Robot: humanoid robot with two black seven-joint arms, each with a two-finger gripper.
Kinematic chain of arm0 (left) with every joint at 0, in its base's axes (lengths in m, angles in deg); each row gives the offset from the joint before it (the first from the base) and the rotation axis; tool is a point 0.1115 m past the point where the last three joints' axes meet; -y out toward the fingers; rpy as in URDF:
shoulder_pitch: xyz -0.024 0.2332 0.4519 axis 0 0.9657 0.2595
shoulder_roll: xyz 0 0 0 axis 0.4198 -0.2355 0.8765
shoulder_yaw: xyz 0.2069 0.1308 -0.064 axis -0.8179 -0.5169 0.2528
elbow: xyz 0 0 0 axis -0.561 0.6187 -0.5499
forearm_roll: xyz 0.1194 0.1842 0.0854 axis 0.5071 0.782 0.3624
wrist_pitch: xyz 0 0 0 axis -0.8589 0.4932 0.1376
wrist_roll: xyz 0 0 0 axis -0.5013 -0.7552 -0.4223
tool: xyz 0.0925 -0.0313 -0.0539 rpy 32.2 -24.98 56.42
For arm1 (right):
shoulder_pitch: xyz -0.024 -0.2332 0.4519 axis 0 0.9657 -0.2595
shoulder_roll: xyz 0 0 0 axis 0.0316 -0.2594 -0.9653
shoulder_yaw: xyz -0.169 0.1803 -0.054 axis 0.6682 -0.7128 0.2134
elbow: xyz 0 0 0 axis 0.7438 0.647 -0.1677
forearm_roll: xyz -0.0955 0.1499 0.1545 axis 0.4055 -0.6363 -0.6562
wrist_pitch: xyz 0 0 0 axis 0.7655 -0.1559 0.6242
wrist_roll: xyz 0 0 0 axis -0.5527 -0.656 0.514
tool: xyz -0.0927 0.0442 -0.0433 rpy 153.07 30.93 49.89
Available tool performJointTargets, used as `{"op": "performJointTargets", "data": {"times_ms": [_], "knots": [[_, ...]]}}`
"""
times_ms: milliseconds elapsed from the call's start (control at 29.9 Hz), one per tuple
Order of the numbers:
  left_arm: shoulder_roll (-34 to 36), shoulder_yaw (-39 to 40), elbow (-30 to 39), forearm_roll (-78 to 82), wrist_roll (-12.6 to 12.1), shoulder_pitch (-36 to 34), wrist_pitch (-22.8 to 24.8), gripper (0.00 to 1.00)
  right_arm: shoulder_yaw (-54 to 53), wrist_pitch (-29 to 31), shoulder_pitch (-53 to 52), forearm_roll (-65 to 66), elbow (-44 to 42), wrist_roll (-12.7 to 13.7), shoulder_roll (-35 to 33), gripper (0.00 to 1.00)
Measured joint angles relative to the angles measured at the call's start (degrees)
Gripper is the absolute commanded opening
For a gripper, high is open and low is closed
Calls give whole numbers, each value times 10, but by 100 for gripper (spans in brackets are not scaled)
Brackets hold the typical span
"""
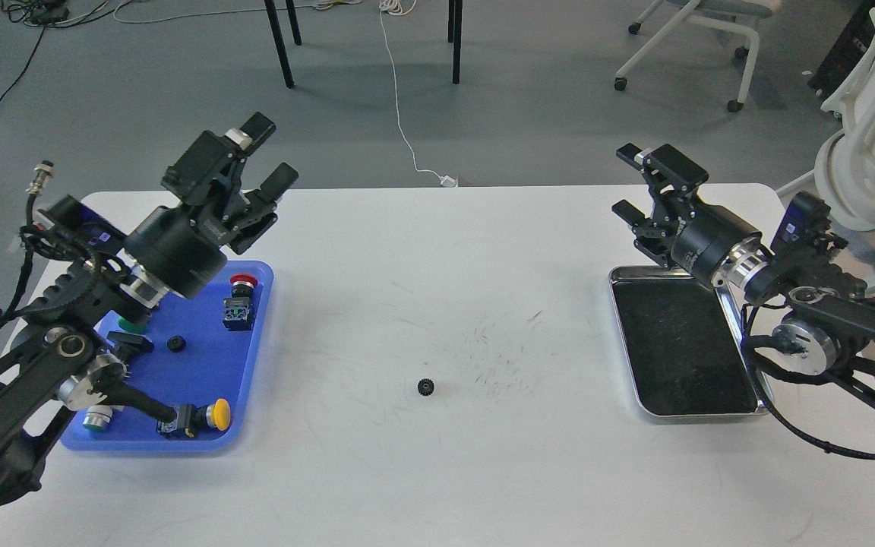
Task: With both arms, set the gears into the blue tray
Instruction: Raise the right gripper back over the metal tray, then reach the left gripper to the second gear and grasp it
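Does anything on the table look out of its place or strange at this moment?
One gear lies alone on the bare white table, apart from both trays, while the other gear already sits in the blue tray. Nothing looks spilled or broken.

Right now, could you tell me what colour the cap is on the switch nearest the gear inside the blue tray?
Green, seen in the head view.

Looks like a lab/office test room from my feed: white worktable (437, 304) on grey floor (179, 91), cables (399, 99) trailing loose across it, wheeled office chair (680, 38) and black table legs (285, 38) at the back, white chair at right.
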Motion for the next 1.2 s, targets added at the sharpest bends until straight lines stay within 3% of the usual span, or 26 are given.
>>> {"op": "performJointTargets", "data": {"times_ms": [167,401,602,869,1203], "knots": [[-3,-104,19,194,13,-70,6,98,-140,30,102,-140,9,0,1,97],[-9,-301,11,499,16,-232,5,98,-186,65,178,-200,8,0,-7,97],[-62,-444,-65,618,17,-363,5,95,-208,100,234,-206,7,0,-16,97],[-122,-563,-144,622,17,-416,7,85,-215,122,257,-206,5,0,-17,97],[-133,-587,-191,622,16,-395,10,56,-215,121,257,-205,4,0,-18,97]]}}
